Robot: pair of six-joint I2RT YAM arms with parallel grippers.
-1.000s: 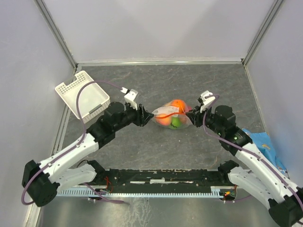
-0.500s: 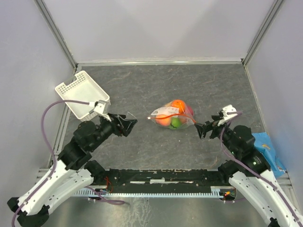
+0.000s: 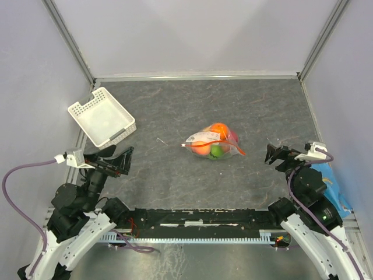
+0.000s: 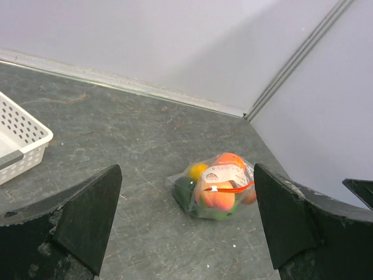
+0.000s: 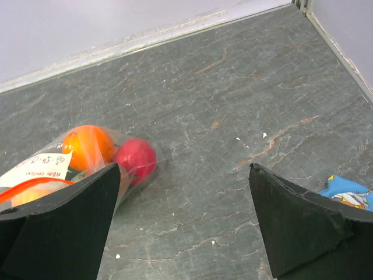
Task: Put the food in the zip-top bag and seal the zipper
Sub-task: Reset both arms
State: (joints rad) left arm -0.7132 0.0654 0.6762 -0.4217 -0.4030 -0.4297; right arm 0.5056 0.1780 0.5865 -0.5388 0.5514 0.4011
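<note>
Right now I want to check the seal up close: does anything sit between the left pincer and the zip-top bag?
Nothing visible does. Only bare table lies between the open left pincer and the zip-top bag. The white basket stands beyond the pincer, off that line.

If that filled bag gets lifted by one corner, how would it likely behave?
The zip-top bag looks thin and crinkly, so it would probably sag rather than hold shape. The rounded food inside likely shifts and rolls if pushed.
</note>
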